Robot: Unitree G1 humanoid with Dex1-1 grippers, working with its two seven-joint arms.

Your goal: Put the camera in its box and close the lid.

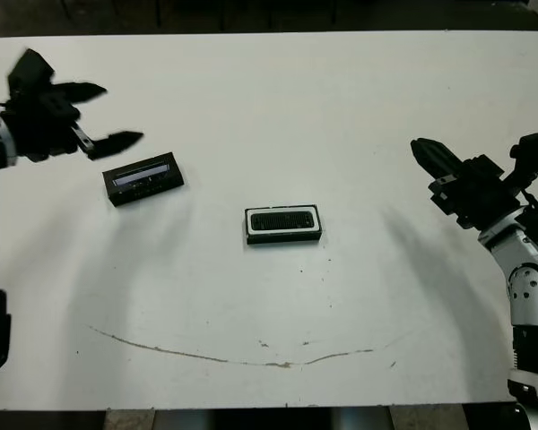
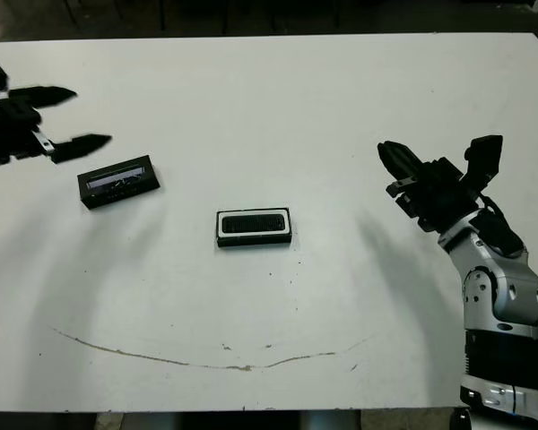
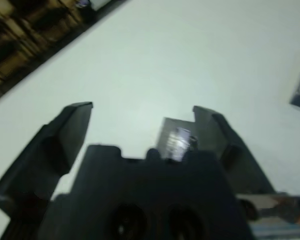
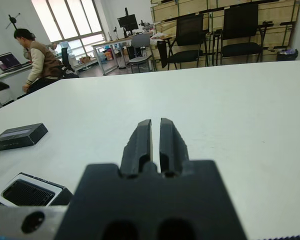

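Note:
The box (image 1: 283, 239), a shallow black tray with a white lining, lies at the table's middle. The camera (image 1: 282, 220), a dark textured bar, lies flat inside it. The right wrist view shows the same box (image 4: 45, 186) with the camera (image 4: 26, 192) in it. The lid (image 1: 143, 178), a black panel with a pale strip, lies apart to the box's left, also seen as the lid (image 4: 19, 136). My left gripper (image 1: 117, 114) hovers open and empty just beyond the lid's far left corner. My right gripper (image 1: 419, 146) is shut on nothing, well to the right of the box.
A thin brown line (image 1: 251, 360) marks the table near its front edge. Beyond the far edge, the right wrist view shows a seated person (image 4: 37, 65) and several chairs (image 4: 190, 35).

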